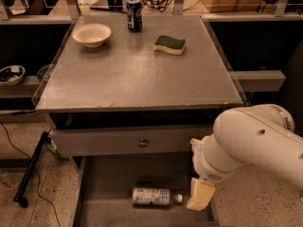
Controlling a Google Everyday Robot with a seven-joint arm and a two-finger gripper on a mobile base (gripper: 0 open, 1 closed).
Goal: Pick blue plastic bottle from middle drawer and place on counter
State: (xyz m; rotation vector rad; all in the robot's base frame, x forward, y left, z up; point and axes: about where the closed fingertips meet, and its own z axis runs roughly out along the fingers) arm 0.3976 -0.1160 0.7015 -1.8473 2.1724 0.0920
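The blue plastic bottle (151,196) lies on its side on the bare bottom of the open middle drawer (106,186), with its white cap pointing right. My gripper (200,198) hangs from the big white arm (255,143) at the drawer's right side, just right of the bottle's cap and apart from it. It holds nothing that I can see. The grey speckled counter (137,74) is the cabinet top above the drawer.
On the counter stand a dark blue Pepsi can (134,15), a cream bowl (92,34) and a green-and-yellow sponge (170,44). A closed drawer front with a round knob (142,142) sits above the open drawer. A black pole (31,169) lies on the floor at left.
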